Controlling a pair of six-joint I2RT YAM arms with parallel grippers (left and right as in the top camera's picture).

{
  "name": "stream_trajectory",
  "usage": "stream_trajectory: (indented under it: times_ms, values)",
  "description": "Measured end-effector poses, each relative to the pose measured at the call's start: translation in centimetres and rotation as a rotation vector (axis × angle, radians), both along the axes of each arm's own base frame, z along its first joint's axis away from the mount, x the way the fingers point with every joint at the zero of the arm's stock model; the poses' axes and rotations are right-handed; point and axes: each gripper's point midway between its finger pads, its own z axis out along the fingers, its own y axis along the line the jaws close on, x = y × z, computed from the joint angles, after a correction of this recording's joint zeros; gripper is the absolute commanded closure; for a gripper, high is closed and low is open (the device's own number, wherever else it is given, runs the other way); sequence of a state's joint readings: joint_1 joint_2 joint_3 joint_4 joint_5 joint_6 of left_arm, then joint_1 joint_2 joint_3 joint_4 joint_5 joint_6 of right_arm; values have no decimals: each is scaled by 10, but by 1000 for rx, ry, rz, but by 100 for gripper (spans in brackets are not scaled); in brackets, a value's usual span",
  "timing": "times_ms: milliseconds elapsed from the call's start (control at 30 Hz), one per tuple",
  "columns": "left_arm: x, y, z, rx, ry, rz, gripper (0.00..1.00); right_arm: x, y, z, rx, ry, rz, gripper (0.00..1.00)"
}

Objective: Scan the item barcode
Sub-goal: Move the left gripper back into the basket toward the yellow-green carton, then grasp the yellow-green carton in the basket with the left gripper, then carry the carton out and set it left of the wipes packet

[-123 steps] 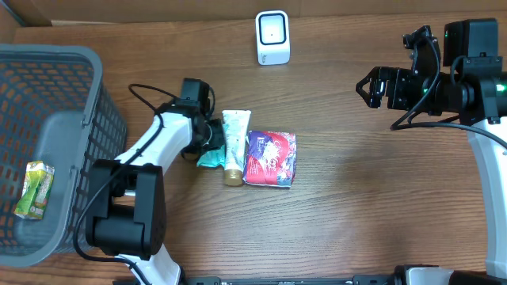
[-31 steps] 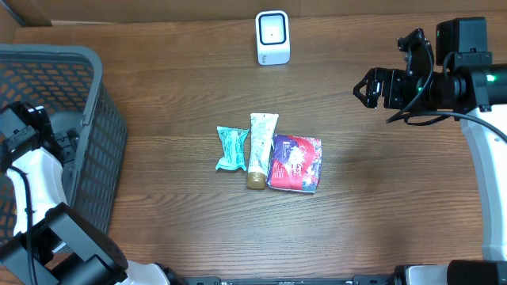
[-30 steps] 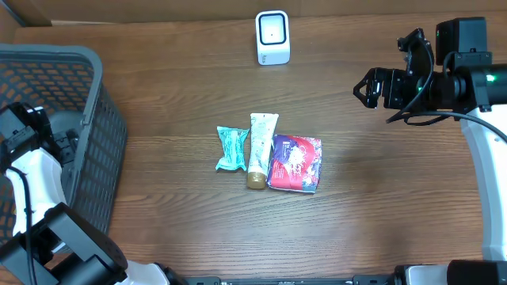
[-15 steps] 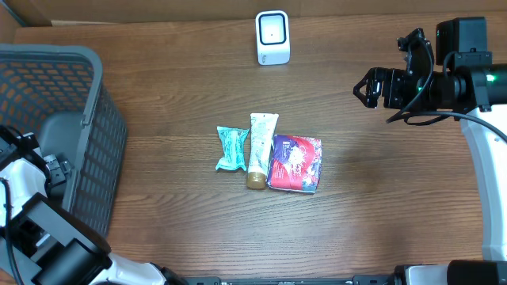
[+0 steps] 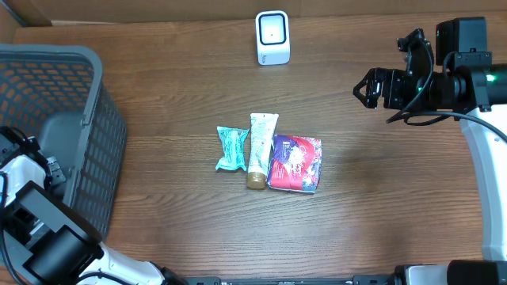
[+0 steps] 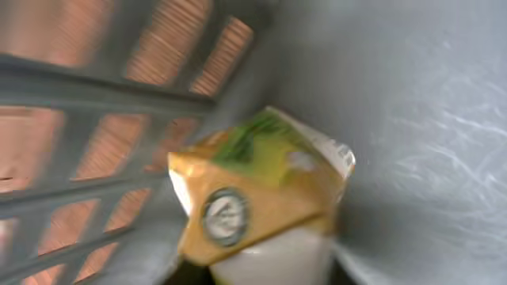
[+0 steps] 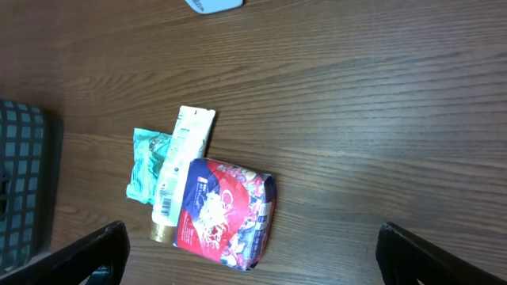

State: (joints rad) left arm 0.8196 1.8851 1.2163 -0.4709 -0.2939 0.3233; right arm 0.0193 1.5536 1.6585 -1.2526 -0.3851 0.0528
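1. Yellow-green packet, judged to be the item due for scanning, sits inside the grey basket, tipped against its mesh wall. The left claw is closed and appears to pinch the packet's lower edge, though its tips are too blurred to make out. The left arm reaches in over the near rim, so the only exit is upward, clear of the walls.
2. Mid-table, a teal sachet, a tube and a red pouch lie flat, side by side. Bare table surrounds them.
3. The right claw hangs over the table's right side with its jaws spread wide and empty. It is well apart from the row, probably parked out of the way.
4. The white scanner stands near the far edge. Open table lies between it and the basket, leaving the carrying path unobstructed.
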Motion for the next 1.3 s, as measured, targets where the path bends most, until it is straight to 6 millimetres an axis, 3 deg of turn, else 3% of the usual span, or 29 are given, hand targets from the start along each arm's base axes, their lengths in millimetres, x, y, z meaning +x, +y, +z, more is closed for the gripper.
stream_trajectory:
  times_ms: [267,400,567,667,800,900,1067,1167,1300]
  values:
    - [1,-1,3,9,-22,65,96,1,0,1,0,-5,0,0]
    - [5,-12,7,-19,-21,85,96,2,0,1,0,-10,0,0]
    - [35,-40,25,-68,-48,21,96,2,0,1,0,-11,0,0]
    - [67,-55,62,-42,-107,-52,96,2,0,1,1,-11,0,0]
    - [109,-76,151,58,-268,-159,96,2,0,1,0,-11,0,0]
    - [120,-99,220,127,-390,-221,96,2,0,1,0,-11,0,0]
    - [112,-147,300,175,-537,-323,96,2,0,1,1,-10,0,0]
    - [106,-190,318,129,-586,-402,96,2,0,1,0,-11,0,0]
    - [104,-255,316,-21,-618,-492,96,2,0,1,0,-11,0,0]
